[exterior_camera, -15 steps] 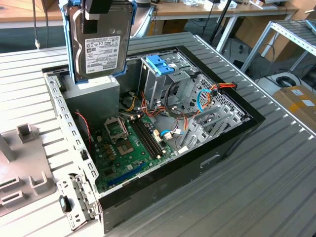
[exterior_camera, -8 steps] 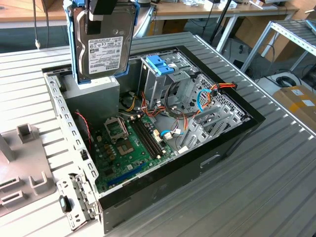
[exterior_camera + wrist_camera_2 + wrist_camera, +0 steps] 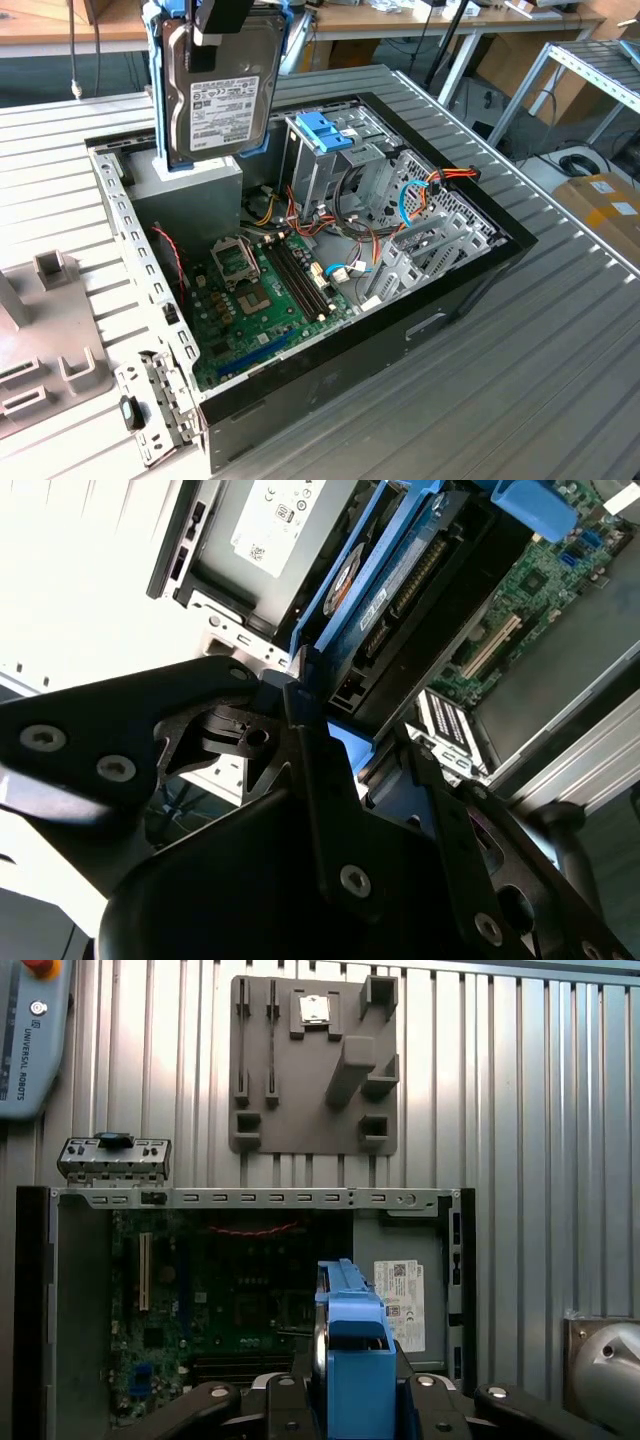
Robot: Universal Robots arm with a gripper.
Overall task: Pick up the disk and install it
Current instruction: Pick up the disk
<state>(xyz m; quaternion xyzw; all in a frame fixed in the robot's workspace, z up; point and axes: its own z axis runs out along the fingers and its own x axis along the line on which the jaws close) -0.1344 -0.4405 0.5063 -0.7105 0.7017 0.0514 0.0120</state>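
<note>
The disk (image 3: 220,95) hangs upright over the open computer case (image 3: 460,290), its white label facing the exterior view and its blue carrier frame (image 3: 155,80) along the edges. My gripper (image 3: 215,25) is shut on the disk's upper end. In the first wrist view the disk's blue frame (image 3: 352,1360) shows edge-on between the black fingers (image 3: 440,1405), above the case interior. The second wrist view has the disk (image 3: 400,580) edge-on beyond the gripper (image 3: 345,720). Its lower end lines up with the grey power-supply box (image 3: 195,190) in the exterior view.
Inside the case lie a green motherboard (image 3: 260,290), loose cables and a metal drive cage topped by a blue clip (image 3: 325,130). A grey fixture plate (image 3: 310,1060) and a small metal bracket (image 3: 113,1158) sit on the ribbed table beside the case.
</note>
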